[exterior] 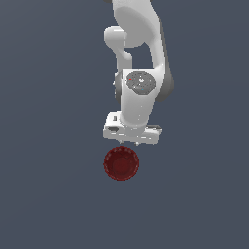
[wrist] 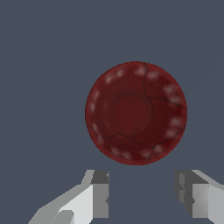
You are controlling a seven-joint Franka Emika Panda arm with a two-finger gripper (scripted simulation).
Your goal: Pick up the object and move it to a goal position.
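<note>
The gripper (exterior: 137, 141) stood open and empty, its two fingers (wrist: 100, 194) spread with a clear gap between them in the wrist view; nothing lay in that gap. The bowl (exterior: 121, 163), dark red with a smooth rim, sat on the plain grey floor (exterior: 44, 194), whose edges and corners lay outside both views, so its place could be told only against the arm; in the exterior view it lay just below the hand and a little toward that view's left. In the wrist view the bowl (wrist: 136, 113) lay wholly ahead of the fingertips, not between them, offset toward one finger's side more than the other; that forward offset seemed the relation the next move depended on, since the hand would probably need to shift over the bowl before descending. The bowl was round, so no long axis dictated the wrist's turn; a grasp with one finger inside the wall looked workable; the opening looked narrower than the bowl, though that was hard to judge. The floor around the bowl showed nothing else, leaving room on every side; no goal marker was visible.
</note>
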